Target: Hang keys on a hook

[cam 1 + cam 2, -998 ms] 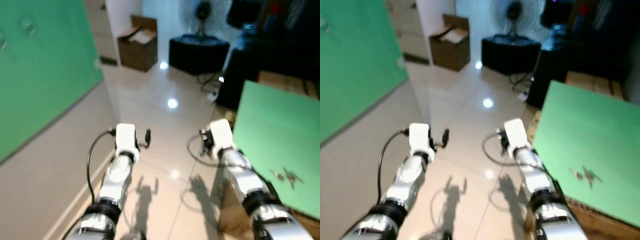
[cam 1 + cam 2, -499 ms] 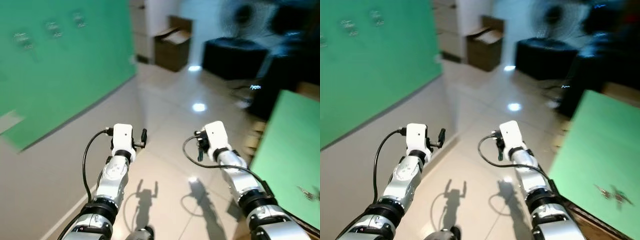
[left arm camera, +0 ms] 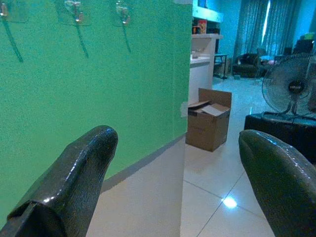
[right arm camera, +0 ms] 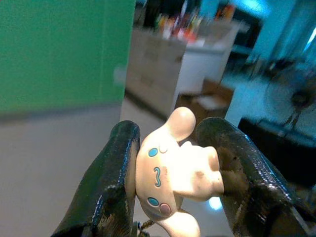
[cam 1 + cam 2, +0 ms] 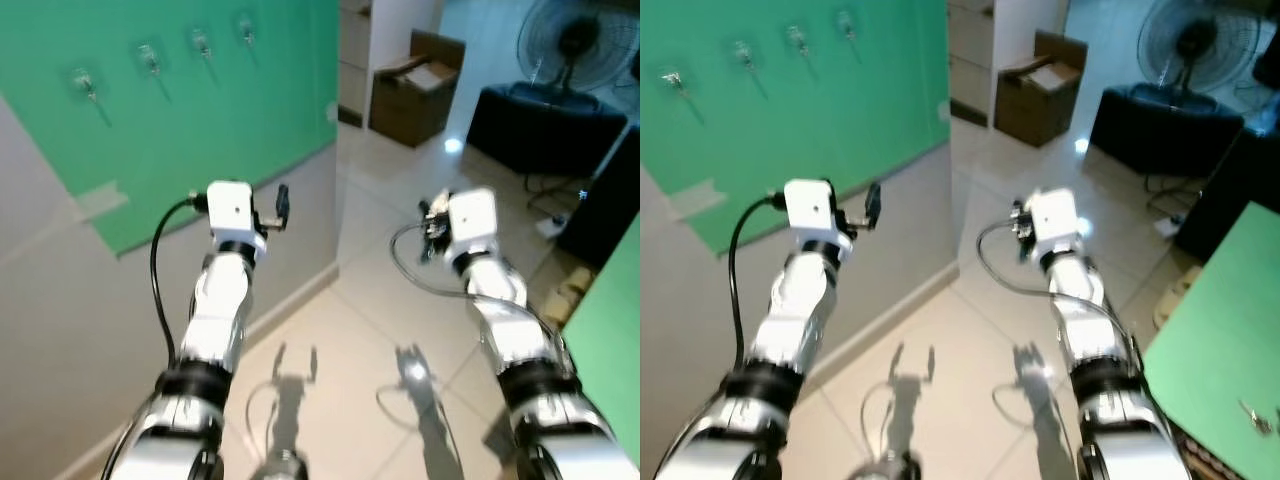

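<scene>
Gripping a cream cartoon-dog keychain charm [image 4: 174, 162] between its two black fingers [image 4: 114, 182], the right gripper [image 4: 173, 173] is closed on the figure, whose blue eyes and long ear face the wrist camera, with a small bit of metal ring visible just under it. From the head camera that right arm is raised over the glossy tiled floor [image 5: 370, 330], its white wrist block [image 5: 470, 215] held up with a dark cluster at its tip where the charm and keys cannot be made out clearly. The left gripper [image 3: 173, 182] is empty, its fingers [image 3: 74, 177] spread wide apart, and it points toward the green wall panel [image 5: 180, 110]. A row of clear adhesive hooks [image 5: 148, 58] is fixed high on that panel, each with a thin metal prong angling down; they are well apart from both grippers. Below the panel is a grey wall with a strip of tape [image 5: 100, 200] at the panel's edge. Farther back stand an open cardboard box [image 5: 415, 88], a low black cabinet [image 5: 545, 130] and a standing fan [image 5: 575, 45]. At the lower right, a second green surface [image 5: 1220, 370] carries a small bunch of metal keys [image 5: 1262, 418].
</scene>
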Robot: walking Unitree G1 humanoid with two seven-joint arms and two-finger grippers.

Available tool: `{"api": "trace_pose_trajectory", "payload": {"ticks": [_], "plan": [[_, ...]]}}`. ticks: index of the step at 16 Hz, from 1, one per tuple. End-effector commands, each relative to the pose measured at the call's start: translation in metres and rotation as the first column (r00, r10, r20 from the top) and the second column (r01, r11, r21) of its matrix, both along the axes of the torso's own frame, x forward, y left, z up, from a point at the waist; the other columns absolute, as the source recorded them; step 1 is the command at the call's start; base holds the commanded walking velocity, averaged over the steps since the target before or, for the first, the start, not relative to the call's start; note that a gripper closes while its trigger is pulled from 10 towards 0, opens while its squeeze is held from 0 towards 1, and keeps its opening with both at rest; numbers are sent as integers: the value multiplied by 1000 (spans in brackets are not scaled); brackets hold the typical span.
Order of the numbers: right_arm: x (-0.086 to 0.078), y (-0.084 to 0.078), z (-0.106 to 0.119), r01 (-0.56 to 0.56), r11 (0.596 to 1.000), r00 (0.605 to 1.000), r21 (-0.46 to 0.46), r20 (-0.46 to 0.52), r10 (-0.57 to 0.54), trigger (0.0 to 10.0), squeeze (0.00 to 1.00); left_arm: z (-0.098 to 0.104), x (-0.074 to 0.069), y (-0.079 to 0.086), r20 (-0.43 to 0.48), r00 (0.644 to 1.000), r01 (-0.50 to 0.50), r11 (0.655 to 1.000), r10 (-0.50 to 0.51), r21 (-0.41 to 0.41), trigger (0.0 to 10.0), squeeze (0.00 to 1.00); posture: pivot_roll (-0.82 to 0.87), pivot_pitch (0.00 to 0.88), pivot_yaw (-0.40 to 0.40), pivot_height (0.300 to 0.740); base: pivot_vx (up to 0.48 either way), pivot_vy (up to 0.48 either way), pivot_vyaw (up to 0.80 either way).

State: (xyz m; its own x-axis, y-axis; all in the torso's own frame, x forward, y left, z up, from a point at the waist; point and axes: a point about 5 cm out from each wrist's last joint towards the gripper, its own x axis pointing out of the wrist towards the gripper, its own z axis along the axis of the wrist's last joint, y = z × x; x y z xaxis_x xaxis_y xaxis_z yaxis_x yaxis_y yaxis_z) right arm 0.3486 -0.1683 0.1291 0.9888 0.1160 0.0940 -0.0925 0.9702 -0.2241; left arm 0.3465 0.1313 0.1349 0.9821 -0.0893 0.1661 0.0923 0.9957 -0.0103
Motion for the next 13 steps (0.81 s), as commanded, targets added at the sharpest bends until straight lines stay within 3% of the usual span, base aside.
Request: {"api": "trace_pose_trajectory", "payload": {"ticks": [1, 4, 8, 13], "plan": [[7, -2, 28, 12, 1000, 996, 17, 86, -13, 10000, 0, 16, 5, 10, 29, 999, -20, 1000, 20, 1, 10000, 0, -123, 0, 53, 740, 0, 0, 506], [6, -4, 28, 16, 1000, 996, 4, 84, -16, 10000, 0, 14, 3, 13, 11, 1000, -17, 1000, 17, 10, 10000, 0, -121, 0, 56, 740, 0, 0, 504], [3, 0, 20, -2, 1000, 999, -10, 53, 2, 10000, 0, -4, -6, 5, -69, 997, -28, 999, 29, 16, 10000, 0, -113, 0, 49, 740, 0, 0, 509], [-1, 9, 8, -30, 1000, 1000, -9, 9, 30, 10000, 0, -10, -8, 3, -103, 994, -38, 999, 40, 22, 10000, 0, -113, 0, 53, 740, 407, -112, 506]]}}
